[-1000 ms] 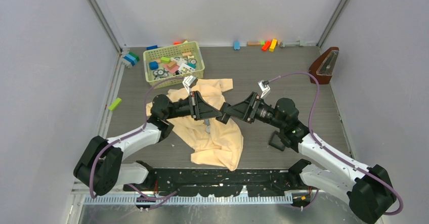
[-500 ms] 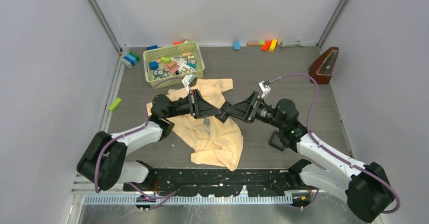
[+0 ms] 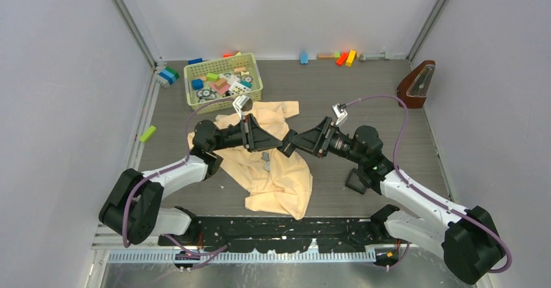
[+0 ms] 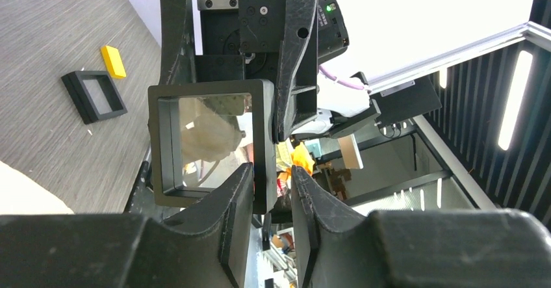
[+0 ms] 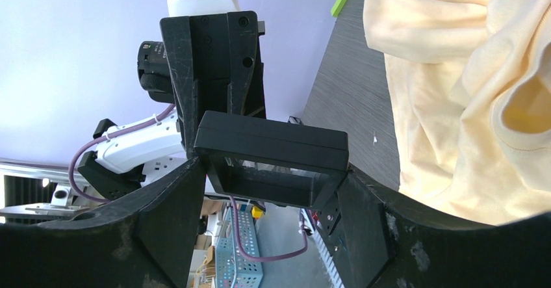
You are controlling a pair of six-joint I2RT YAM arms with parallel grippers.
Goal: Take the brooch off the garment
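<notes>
My R fingers point(image 5: 169, 216) grip the black square frame point(image 5: 273, 138) across its width, up in the air over the garment point(image 3: 279, 184), which lies mid-surface point(image 3: 338, 86), nearer the left edge. My L fingers point(image 4: 230, 197) straddle one rim of that frame w/ a sliver of gap, so they're apart, not pinching. The brooch point(image 3: 266, 162) is prob. the tiny grey speck on the cloth right under us. Best way: spread L fully before backing off so the frame isn't dragged, hold R steady, then drop L onto the ornament, not the fabric.
</notes>
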